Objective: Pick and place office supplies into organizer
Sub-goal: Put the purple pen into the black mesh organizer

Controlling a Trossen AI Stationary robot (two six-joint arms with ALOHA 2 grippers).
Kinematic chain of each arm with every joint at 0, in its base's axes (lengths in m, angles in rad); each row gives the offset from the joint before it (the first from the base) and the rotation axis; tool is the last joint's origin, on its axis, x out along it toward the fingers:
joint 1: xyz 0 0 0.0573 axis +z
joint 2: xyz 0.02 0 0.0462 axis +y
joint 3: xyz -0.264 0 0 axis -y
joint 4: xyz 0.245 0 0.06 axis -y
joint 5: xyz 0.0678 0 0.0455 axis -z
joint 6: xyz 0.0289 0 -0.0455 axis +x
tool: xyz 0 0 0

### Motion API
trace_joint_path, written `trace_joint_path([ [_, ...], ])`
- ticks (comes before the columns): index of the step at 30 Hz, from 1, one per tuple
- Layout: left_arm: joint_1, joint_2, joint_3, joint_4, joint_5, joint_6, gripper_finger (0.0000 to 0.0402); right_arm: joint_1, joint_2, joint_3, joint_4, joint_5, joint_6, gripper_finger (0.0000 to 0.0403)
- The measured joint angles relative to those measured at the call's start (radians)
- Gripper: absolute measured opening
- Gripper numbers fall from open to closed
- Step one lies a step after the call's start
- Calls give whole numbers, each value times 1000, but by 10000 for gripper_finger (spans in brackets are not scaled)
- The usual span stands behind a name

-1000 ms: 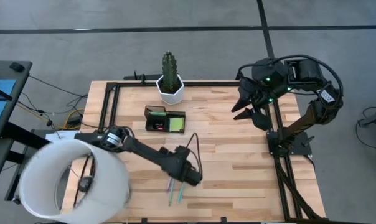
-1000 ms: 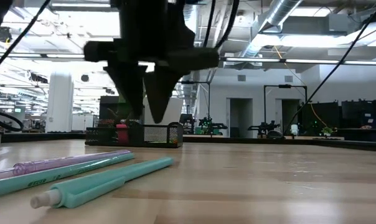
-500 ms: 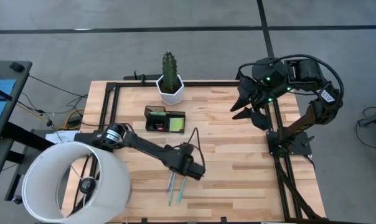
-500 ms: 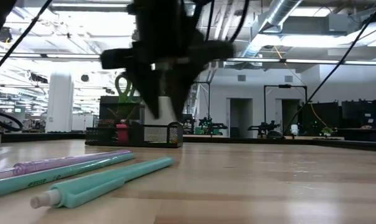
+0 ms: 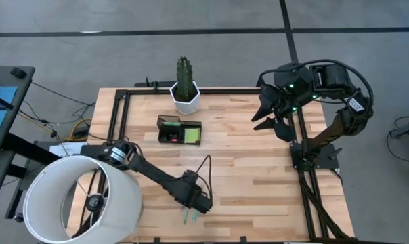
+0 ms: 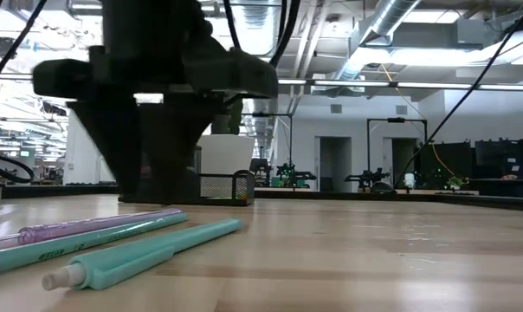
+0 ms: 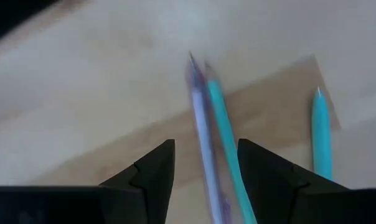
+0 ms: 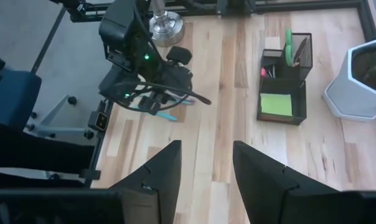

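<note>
Three pens lie on the pale wooden table [image 5: 259, 169]: one translucent purple pen [image 7: 202, 134] and two teal plastic pens [image 7: 225, 134], the purple one between the left gripper [image 7: 203, 168]'s part-open, empty fingers. The right gripper [image 5: 267, 116] hangs part-open, empty. Beyond the fingers stands one black mesh organizer [image 5: 179, 131]; a workshop hall lies behind.

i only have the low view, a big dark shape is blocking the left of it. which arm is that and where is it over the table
Observer: That is the left gripper, low over the wooden table near its front edge, above the pens.
Operator: are its fingers open
Observer: Yes. The left wrist view shows the fingers apart, with the translucent purple pen and one teal plastic pen lying between them, not gripped.
Operator: where is the other arm
Observer: The right gripper hangs at the table's far right, holding nothing.
Operator: whats in the organizer
Observer: From above, the black mesh organizer holds a lime-green sticky-note pad.
</note>
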Motion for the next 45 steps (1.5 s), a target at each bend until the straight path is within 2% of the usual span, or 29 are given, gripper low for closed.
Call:
trace_joint_path([
  [10,-9,0,-1,-4,2,-1,168,0,0,0,5,0,0,135],
  [16,-17,0,-1,-18,22,3,144,0,0,0,5,0,0,134],
  [20,-23,-1,-20,32,35,-5,125,0,0,0,5,0,0,133],
  [25,-25,-10,-112,149,114,-36,120,0,0,0,5,0,0,134],
  [32,-18,-10,-138,191,105,-5,116,0,0,0,5,0,0,133],
  [36,-8,-8,-138,184,79,43,89,0,0,0,6,0,0,134],
  [41,26,-7,-138,203,86,135,23,0,0,0,11,0,0,133],
  [45,74,-15,-103,118,55,228,19,0,0,0,13,0,0,133],
])
